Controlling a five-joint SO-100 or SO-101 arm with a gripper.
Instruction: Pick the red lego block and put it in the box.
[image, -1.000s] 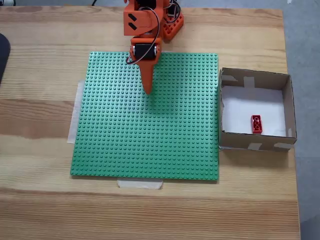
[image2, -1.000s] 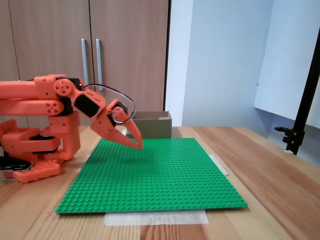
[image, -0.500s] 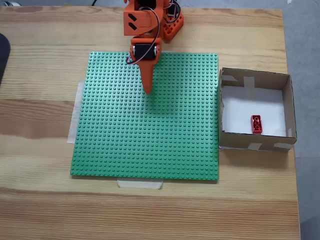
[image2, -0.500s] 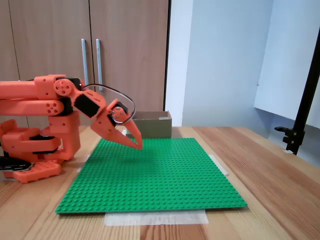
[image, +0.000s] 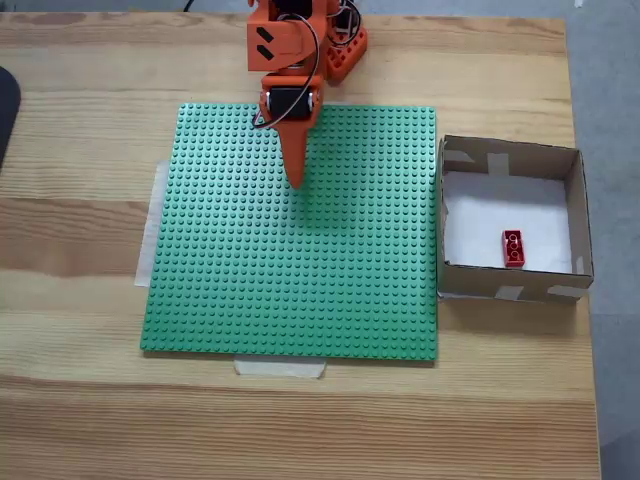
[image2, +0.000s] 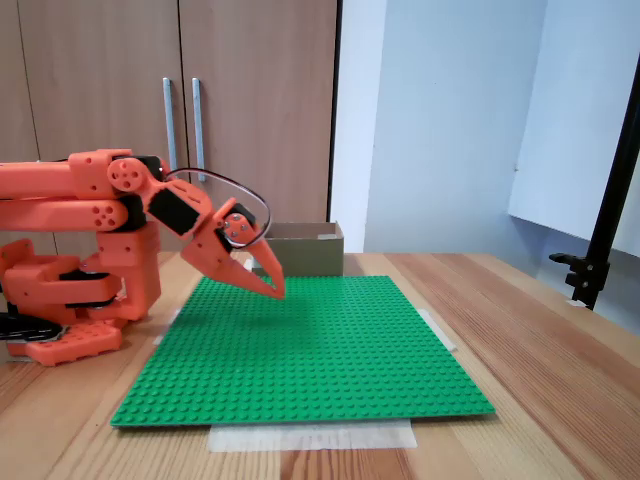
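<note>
A pale wooden bench (image: 90, 420) stands before brown cupboard doors (image2: 100, 60) with metal handles (image2: 168, 120) and a light blue wall (image2: 450, 120).

The red lego block (image: 513, 248) lies flat inside the box (image: 578, 215).

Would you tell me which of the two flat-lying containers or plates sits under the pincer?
The green baseplate; the pincer hangs over it, not the box.

bare green baseplate (image: 290, 260) under the pincer (image: 295, 180), box (image: 575, 215) walls rimming its open top beside it
</note>
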